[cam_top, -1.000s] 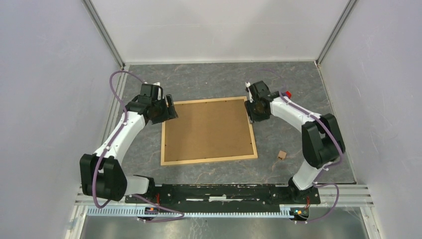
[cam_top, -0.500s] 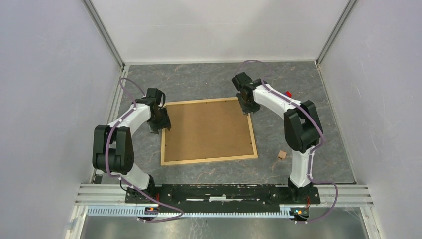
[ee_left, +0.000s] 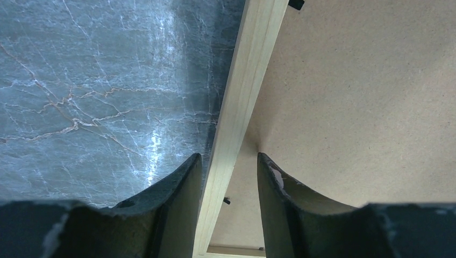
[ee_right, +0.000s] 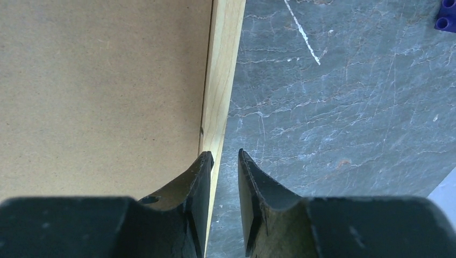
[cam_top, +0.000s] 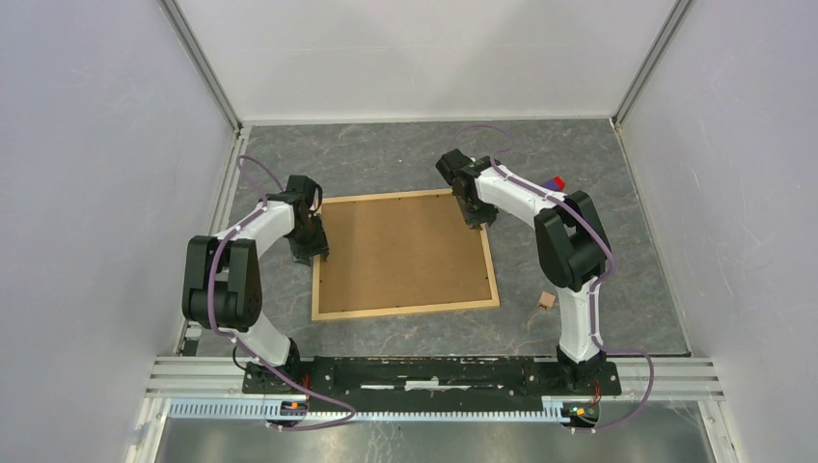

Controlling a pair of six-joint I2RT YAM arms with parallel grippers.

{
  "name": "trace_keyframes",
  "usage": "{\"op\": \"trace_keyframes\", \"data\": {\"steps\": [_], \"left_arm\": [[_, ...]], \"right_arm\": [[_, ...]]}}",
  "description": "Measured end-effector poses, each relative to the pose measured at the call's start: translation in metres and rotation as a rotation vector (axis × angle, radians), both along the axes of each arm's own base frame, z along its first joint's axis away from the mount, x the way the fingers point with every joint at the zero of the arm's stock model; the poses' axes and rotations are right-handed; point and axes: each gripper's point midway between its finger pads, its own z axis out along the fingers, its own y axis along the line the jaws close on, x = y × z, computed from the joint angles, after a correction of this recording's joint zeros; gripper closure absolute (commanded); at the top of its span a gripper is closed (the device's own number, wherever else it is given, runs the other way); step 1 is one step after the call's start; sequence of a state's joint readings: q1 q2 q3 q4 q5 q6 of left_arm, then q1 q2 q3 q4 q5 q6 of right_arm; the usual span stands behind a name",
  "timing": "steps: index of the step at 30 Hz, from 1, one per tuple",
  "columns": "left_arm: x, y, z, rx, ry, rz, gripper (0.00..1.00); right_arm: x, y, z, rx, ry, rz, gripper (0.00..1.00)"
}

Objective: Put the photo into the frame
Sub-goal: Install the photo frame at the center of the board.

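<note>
**Top external view.** One large rectangular frame of thin light wood strips (cam_top: 400, 253) lay face down on the grey marbled table (cam_top: 386, 154), its brown fibreboard back uppermost. The left gripper (cam_top: 316, 249) stood at the frame's left rail and the right gripper (cam_top: 475, 214) at its far right corner. They sat on opposite sides, presumably so that the two arms could lift or turn the frame together. One small pale wooden block (cam_top: 547, 301) lay apart off the near right corner. One small red-and-blue piece (cam_top: 555, 181) lay beyond the right arm. The sunflower photo was not visible in this view, and whether it sat beneath the fibreboard could not be told.

**Left wrist view.** The left gripper (ee_left: 228, 156) straddled the wood rail, one finger (ee_left: 183, 183) over the table and the other over the fibreboard. The jaws were part-way open, with a gap on the board side, so nothing was gripped. Two small black retaining tabs (ee_left: 294, 4) showed on the backing.

**Right wrist view.** The right gripper (ee_right: 223, 152) enclosed the opposite rail with its jaws narrow. One finger (ee_right: 201, 177) overlapped the rail's inner edge, but whether the rail was actually pinched could not be told. One blue studded piece (ee_right: 445, 15) showed at the corner of the view.

**Count.** Two arms, two grippers, one frame — no photo in sight.
</note>
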State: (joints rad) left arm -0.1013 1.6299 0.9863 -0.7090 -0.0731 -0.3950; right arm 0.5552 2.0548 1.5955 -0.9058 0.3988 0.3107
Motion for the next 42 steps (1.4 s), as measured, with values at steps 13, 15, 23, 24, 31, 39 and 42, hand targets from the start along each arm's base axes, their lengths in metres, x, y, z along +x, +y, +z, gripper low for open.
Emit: {"op": "trace_keyframes", "data": {"steps": [13,15,23,24,31,39,42], "left_arm": [[0.000,0.000,0.000,0.002,0.000,0.000,0.53],[0.000,0.000,0.000,0.003,0.000,0.001,0.54],[0.000,0.001,0.000,0.003,0.000,0.001,0.54],[0.000,0.001,0.000,0.003,0.000,0.001,0.55],[0.000,0.001,0.000,0.003,0.000,0.001,0.55],[0.000,0.001,0.000,0.003,0.000,0.001,0.55],[0.000,0.001,0.000,0.003,0.000,0.001,0.55]], "right_arm": [[0.002,0.000,-0.012,-0.013,0.010,-0.004,0.71],[0.003,0.000,-0.014,-0.013,0.011,-0.005,0.71],[0.004,0.000,-0.016,-0.013,0.008,-0.007,0.72],[0.004,0.000,-0.016,-0.012,0.008,-0.008,0.72],[0.005,-0.001,-0.015,-0.010,0.006,-0.012,0.72],[0.006,0.000,-0.014,-0.007,0.003,-0.015,0.72],[0.008,-0.001,-0.012,-0.007,0.000,-0.016,0.72]]}}
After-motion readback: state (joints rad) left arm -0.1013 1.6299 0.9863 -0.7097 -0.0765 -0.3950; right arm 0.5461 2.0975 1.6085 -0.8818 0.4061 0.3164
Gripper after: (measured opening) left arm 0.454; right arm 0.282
